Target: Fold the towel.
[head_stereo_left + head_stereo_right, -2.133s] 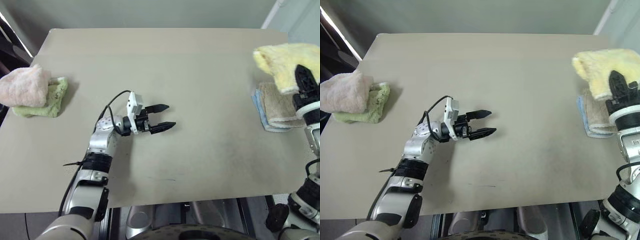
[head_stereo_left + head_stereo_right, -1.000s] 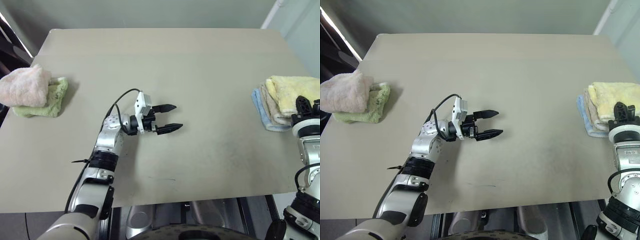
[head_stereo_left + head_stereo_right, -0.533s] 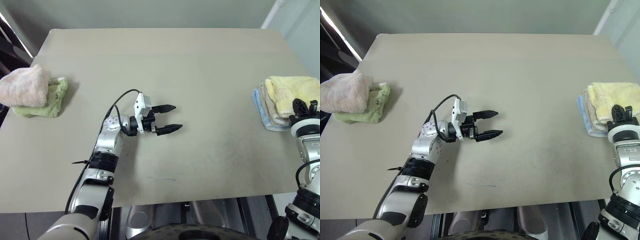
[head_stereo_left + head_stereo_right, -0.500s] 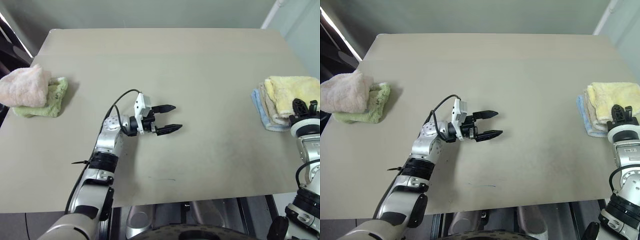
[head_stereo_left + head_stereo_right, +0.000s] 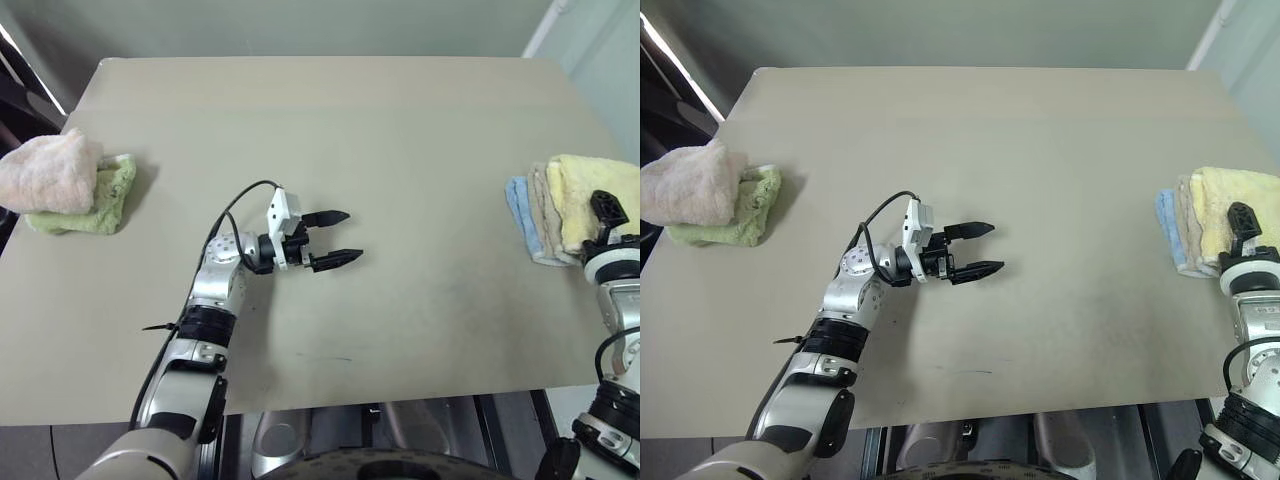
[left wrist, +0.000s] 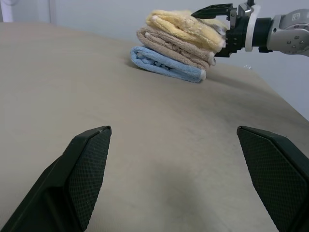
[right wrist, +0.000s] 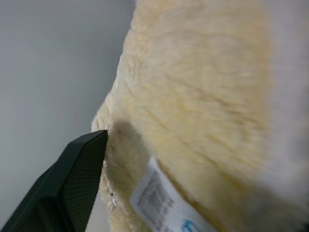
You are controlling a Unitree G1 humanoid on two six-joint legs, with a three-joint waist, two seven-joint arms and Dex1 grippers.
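towel folded on the right-hand stack, both claws spread

left arm reaches out over the middle of the table point(image 5: 330, 130), forearm angled up from the near edge and the wrist bent so the left gripper point(image 5: 334, 238) points level toward the robot's right. its two black fingers point(image 6: 82, 169) stand wide apart with nothing between them — bare tabletop lies under the gap. a black cable loops over the wrist behind the small white camera block.

right arm comes up at the table's right edge, and the right gripper point(image 5: 1240, 222) sits at the near side of a stack of towels. in the left wrist view its fingers are parted, one over the top of the stack; whether that finger touches the cloth cannot be told. in the right wrist view one black finger point(image 7: 72, 183) lies beside the yellow pile, with a small white tag point(image 7: 164, 205) close by. nothing is pinched.

the towel point(image 5: 590, 195) — pale yellow, folded — lies on top of that stack, on a folded beige towel point(image 6: 169, 46), which rests on a folded blue towel point(image 6: 164, 63).

far off at the table's left edge a pink towel point(image 5: 50, 170) lies bunched on a green towel point(image 5: 100, 200).

no containers are on the table.
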